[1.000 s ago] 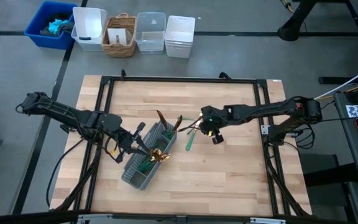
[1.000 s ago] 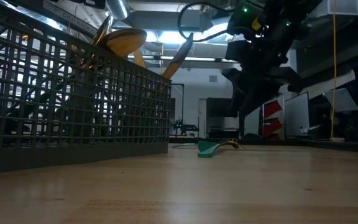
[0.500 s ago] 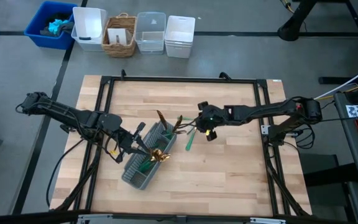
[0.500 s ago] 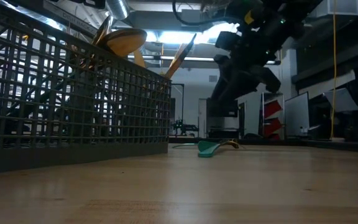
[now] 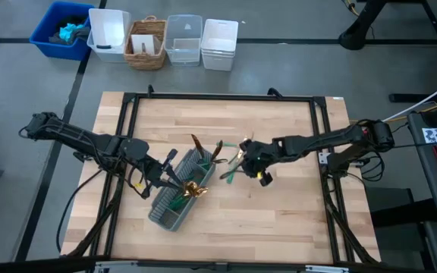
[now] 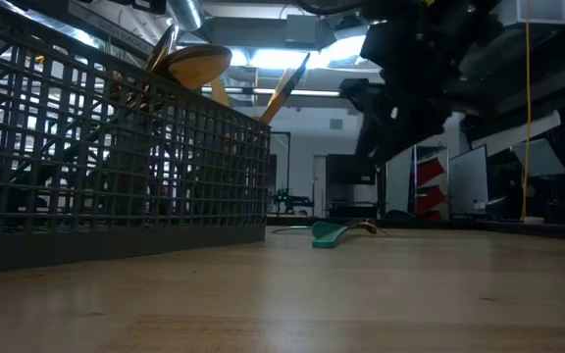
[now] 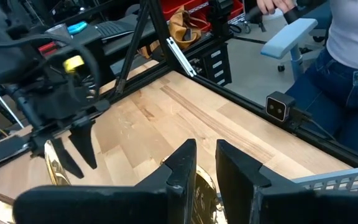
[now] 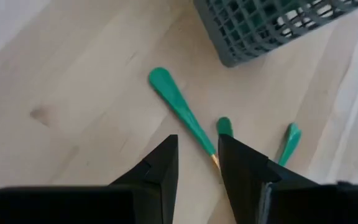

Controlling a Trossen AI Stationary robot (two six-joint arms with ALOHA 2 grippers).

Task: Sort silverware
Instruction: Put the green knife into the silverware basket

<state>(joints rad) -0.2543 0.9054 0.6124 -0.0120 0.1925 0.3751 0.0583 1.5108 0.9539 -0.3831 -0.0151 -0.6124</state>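
A grey mesh caddy [image 5: 179,196] stands left of the table's middle, with gold-headed silverware [image 6: 192,65] sticking up out of it. My left gripper [image 5: 174,180] hangs over the caddy, shut on a gold-headed piece [image 5: 193,188]. Three loose pieces with green handles [image 8: 178,107] lie flat on the wood by the caddy's far right corner [image 8: 229,57]. My right gripper [image 8: 199,163] hovers open over them, slanting down. Its fingers stand on either side of an outer piece, where the green handle meets the gold. My left gripper has the gold head [image 7: 204,186] of one piece between its two fingers [image 7: 182,167]. The fingers themselves hide most of the contact. They slant down from the table's left side, and the piece sits over the caddy's middle.
A black frame [image 5: 218,97] borders the wooden top. Beyond the far edge stand a blue bin [image 5: 61,30], white bins [image 5: 108,34], a wicker basket [image 5: 146,44] and a clear box [image 5: 183,39]. A person [image 7: 353,37] sits past the table. Open wood lies toward the near right.
My right gripper has moved toward the table's near edge, from beside the caddy's far corner to over the loose green-handled pieces, rolling a little as it went. My left gripper and its piece have kept still.
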